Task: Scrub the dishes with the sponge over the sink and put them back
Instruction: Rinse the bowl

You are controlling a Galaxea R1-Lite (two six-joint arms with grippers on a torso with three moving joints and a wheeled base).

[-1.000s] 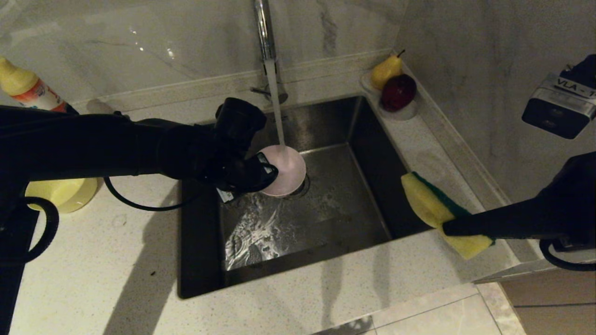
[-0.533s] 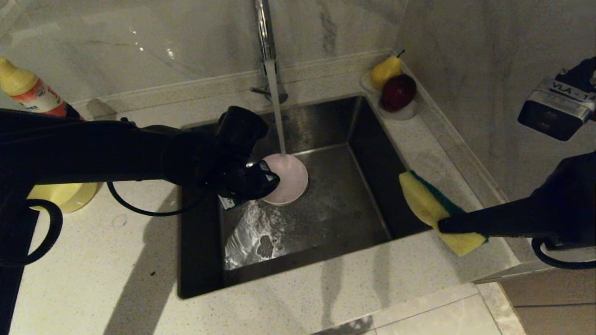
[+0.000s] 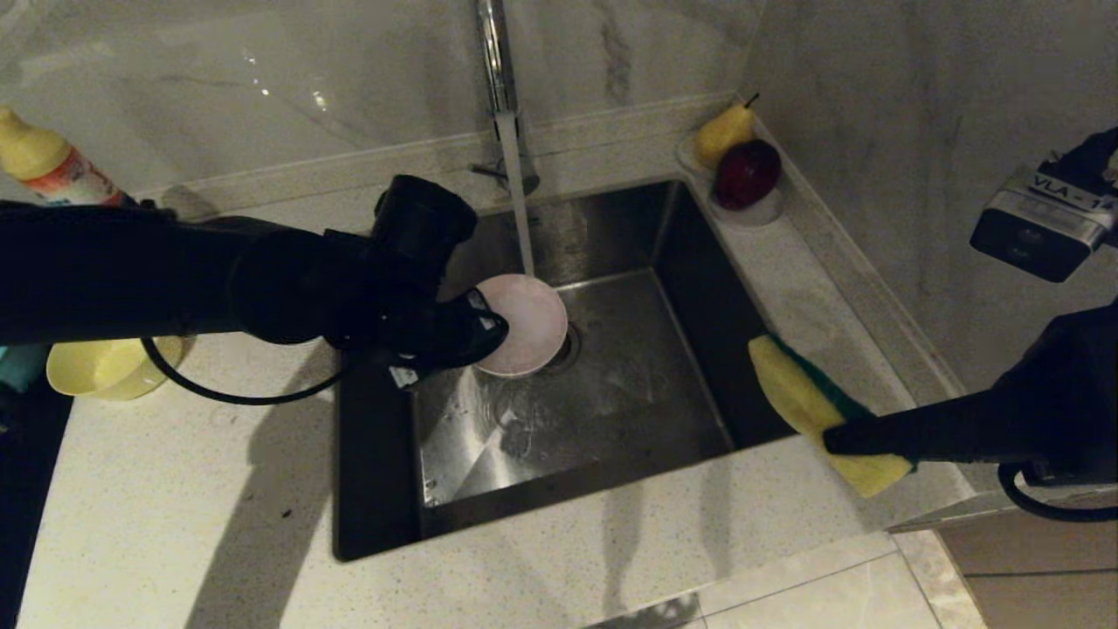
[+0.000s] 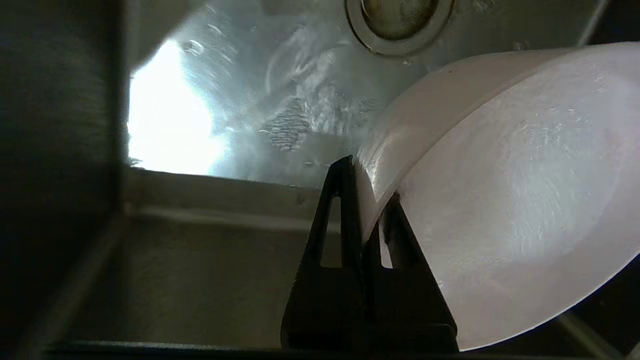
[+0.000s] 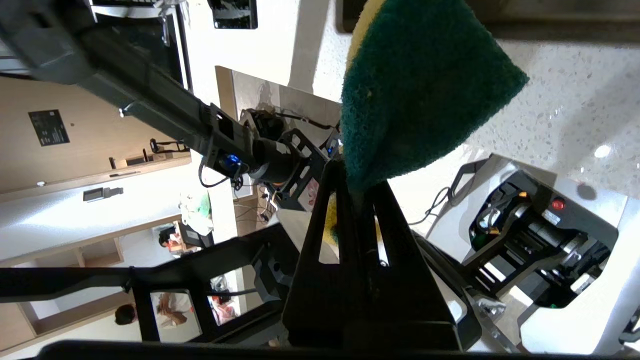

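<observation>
The pale pink bowl (image 3: 524, 323) hangs tipped on its side over the sink (image 3: 611, 411), just under the water running from the chrome tap (image 3: 493, 52). My left gripper (image 3: 489, 328) is shut on its rim. In the left wrist view one finger lies outside the pink bowl's (image 4: 500, 200) wall and one inside, at the left gripper (image 4: 369, 180). My right gripper (image 3: 830, 432) is shut on the sponge (image 3: 799, 393) above the sink's right front corner. The sponge's (image 5: 420, 90) green face shows past the right gripper (image 5: 357, 182). A pale yellow bowl (image 3: 109, 367) stands on the left counter.
A detergent bottle (image 3: 48, 166) stands at the back left. A pear (image 3: 723, 131) and a red apple (image 3: 747, 170) sit on a small dish at the back right corner, against the marble wall. The drain strainer (image 4: 400, 20) lies below the bowl.
My left arm has drawn back a little to the left with the pink bowl, uncovering more of the yellow bowl. The splashing on the sink floor has died down. The sponge has barely shifted.
</observation>
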